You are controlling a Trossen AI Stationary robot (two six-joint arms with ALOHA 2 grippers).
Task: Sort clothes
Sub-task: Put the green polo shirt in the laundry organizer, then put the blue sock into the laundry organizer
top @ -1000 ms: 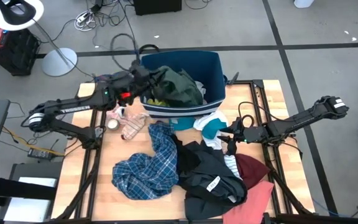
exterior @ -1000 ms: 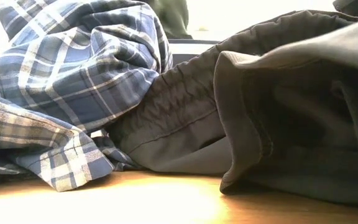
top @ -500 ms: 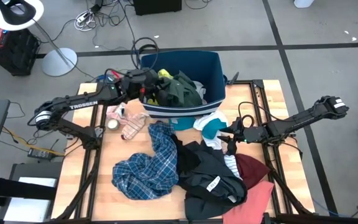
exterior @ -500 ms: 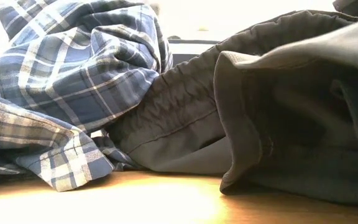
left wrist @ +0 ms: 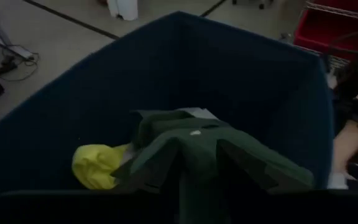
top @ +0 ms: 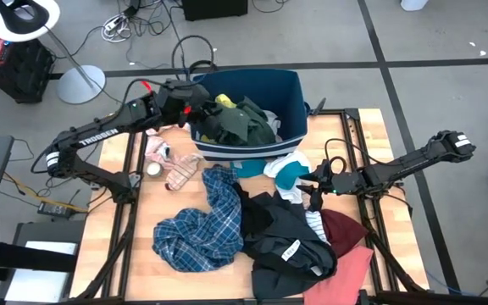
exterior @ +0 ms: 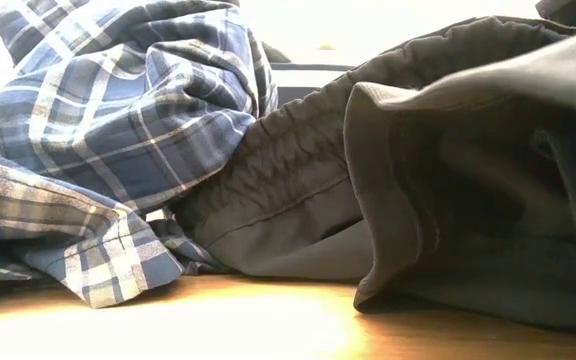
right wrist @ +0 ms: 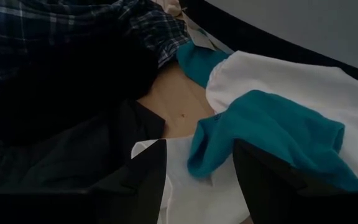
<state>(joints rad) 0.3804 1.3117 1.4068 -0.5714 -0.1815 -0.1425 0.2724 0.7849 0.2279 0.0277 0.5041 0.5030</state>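
- In the bin at the table's far edge lie a dark green garment and a yellow one; these two look sorted, the green heaped loosely over the yellow, which shows only as a small crumpled lump.
- On the table most of the clothes are left: a blue plaid shirt, a black piece, maroon and salmon pink cloth, a teal-white garment, and pale small items near the bin's left side, possibly socks, though too small to tell.
- So the job seems early, with the bulk of the heap unsorted.
- The left gripper hangs over the bin's left rim, grasping nothing; whether its fingers stand apart I cannot tell.
- The right gripper is released, fingers spread just over the teal-white garment, not clenched on it.
- The heap is tangled, plaid and black overlapping in soft folds.
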